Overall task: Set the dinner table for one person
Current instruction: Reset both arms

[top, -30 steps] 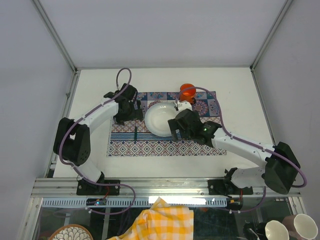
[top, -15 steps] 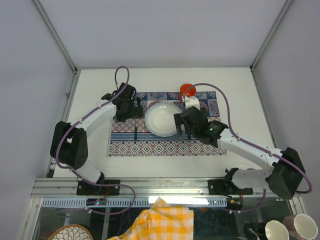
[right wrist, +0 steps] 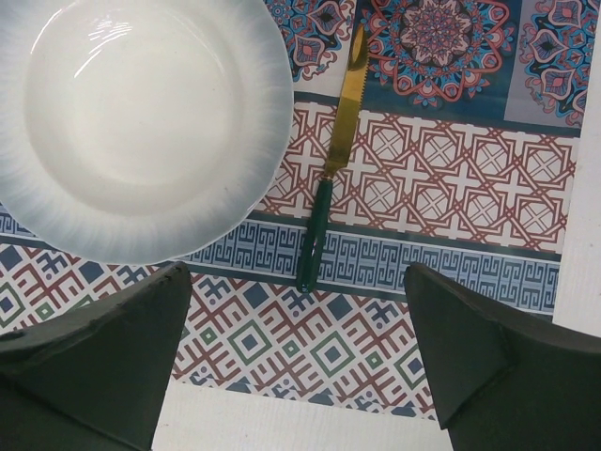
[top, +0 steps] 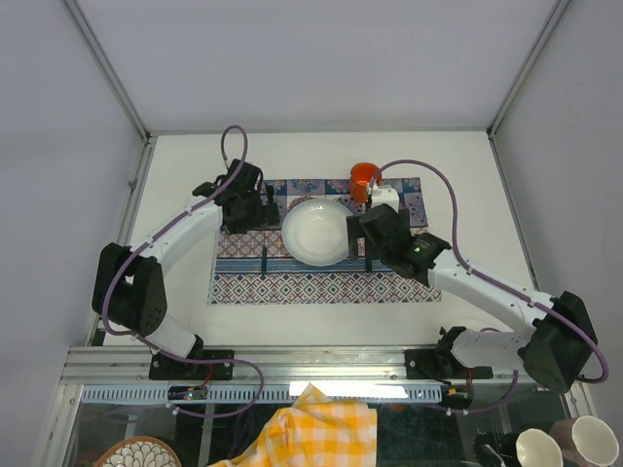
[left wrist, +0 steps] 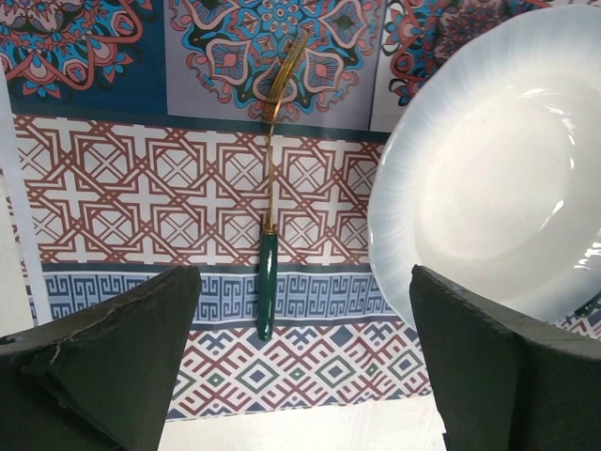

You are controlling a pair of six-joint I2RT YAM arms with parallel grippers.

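A white plate [top: 315, 232] sits mid-cloth on the patterned placemat [top: 321, 282], which lies on the white dinner table [top: 185, 321]. A gold fork with a green handle [left wrist: 269, 235] lies left of the plate [left wrist: 498, 188]; a gold knife with a green handle [right wrist: 329, 178] lies right of the plate [right wrist: 141, 122]. An orange cup [top: 363, 179] stands at the mat's far edge. My left gripper [top: 245, 209] hovers open and empty above the fork [top: 264, 261]. My right gripper [top: 375, 229] hovers open and empty above the knife.
Aluminium frame rails [top: 292, 365] edge the table, with white walls around. Below the near rail lie a yellow checked cloth [top: 311, 428], a patterned bowl [top: 136, 452] and two mugs [top: 565, 443].
My right gripper has moved away from the plate toward the far right, rising over the knife. My left gripper has shifted slightly toward the far edge. The orange cup is still uncovered.
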